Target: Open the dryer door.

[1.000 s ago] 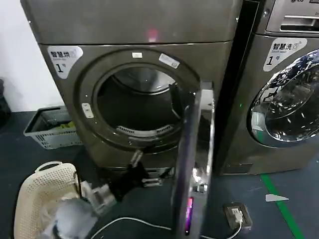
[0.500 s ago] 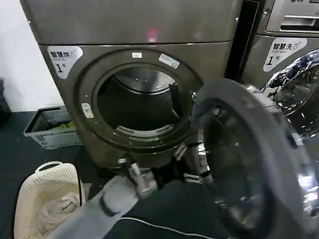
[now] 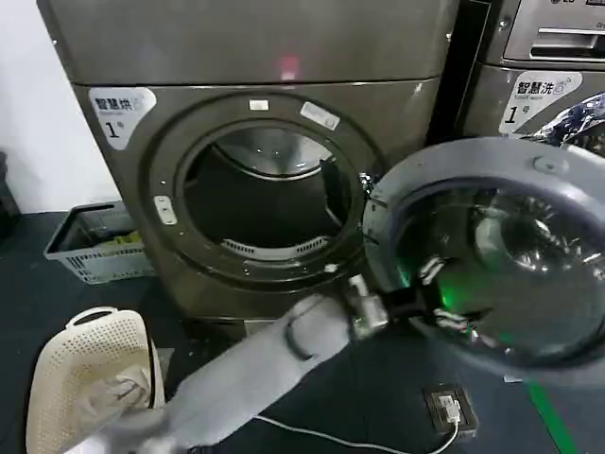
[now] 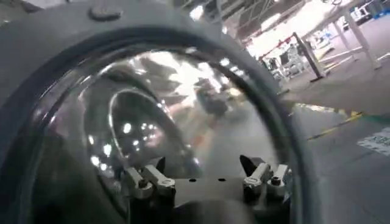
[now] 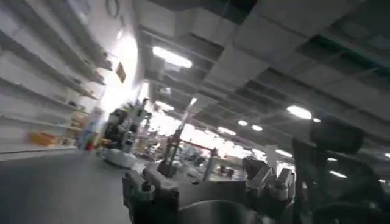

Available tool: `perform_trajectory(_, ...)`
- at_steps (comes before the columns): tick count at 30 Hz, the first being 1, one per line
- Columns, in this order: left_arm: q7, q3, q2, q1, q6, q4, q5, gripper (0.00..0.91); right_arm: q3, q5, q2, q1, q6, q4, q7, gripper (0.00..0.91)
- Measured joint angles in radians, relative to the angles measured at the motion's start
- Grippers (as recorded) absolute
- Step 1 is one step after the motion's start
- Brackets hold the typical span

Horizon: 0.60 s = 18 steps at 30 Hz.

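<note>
— Right of the drum opening (image 3: 269, 203), the dryer door (image 3: 492, 251) now faces us with its grey inner side, swung far wider than 1 second ago, when it stood edge-on.

— And the left gripper (image 3: 437, 295)?

— Reaching against the glass bowl, fingers (image 4: 143, 182) spread, gripping nothing. The right gripper (image 5: 213, 182) points at the ceiling, spread too.

— So it's open?

— Essentially, I'd judge.

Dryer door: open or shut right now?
Open. The dryer door is swung wide, grey inner side facing out, drum opening exposed; left gripper against its glass.
</note>
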Motion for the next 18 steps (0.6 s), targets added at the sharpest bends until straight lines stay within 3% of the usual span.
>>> perform_trajectory(8,0.000,0.013,-0.096,-0.066,0.001,0.107,-0.004,0.907,0.011,-0.001,-0.022,-0.005,0.016,-0.058,0.018,0.907)
perform_trajectory(18,0.003,0.013,-0.080,-0.054,0.018,0.081,-0.004,0.907,0.002,-0.001,-0.042,-0.011,0.038,-0.105,0.004,0.907)
